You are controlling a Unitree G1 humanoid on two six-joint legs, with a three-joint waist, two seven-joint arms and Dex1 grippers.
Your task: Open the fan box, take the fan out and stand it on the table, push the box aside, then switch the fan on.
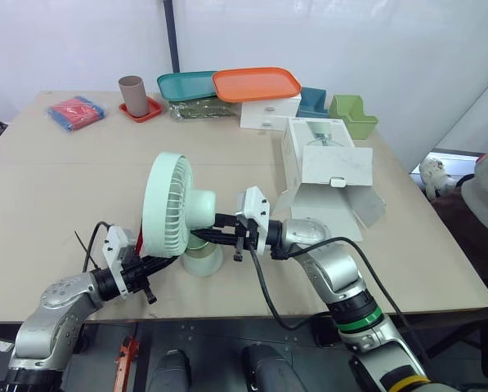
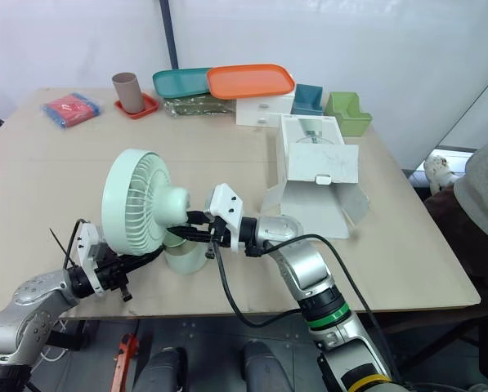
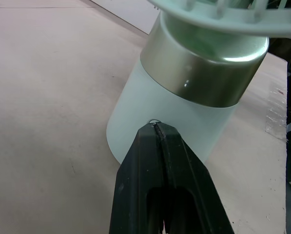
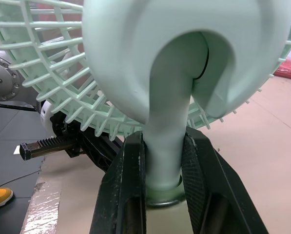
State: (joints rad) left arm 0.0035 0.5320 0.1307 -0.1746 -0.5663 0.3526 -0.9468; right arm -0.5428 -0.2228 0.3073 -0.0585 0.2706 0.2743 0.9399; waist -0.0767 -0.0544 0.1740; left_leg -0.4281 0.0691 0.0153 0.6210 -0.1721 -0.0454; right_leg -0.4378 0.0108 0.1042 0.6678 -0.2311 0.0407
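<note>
The pale green fan [image 1: 170, 204] stands upright on its round base [image 1: 203, 260] near the table's front edge, its grille facing left. My right gripper [image 1: 204, 234] is shut on the fan's neck [image 4: 165, 146] just above the base, one finger on each side. My left gripper [image 1: 168, 260] comes in from the left, fingers shut, its tips touching the frosted base [image 3: 150, 117] below the metal band. The white fan box [image 1: 325, 159] lies open behind and to the right, flaps spread toward the front.
At the back of the table stand a brown cup [image 1: 132, 94] on a red coaster, teal and orange trays [image 1: 256, 83], a white drawer unit [image 1: 270, 112] and green bins [image 1: 354, 114]. A red and blue cloth [image 1: 76, 110] lies far left. A black cable [image 1: 264, 294] trails from my right arm.
</note>
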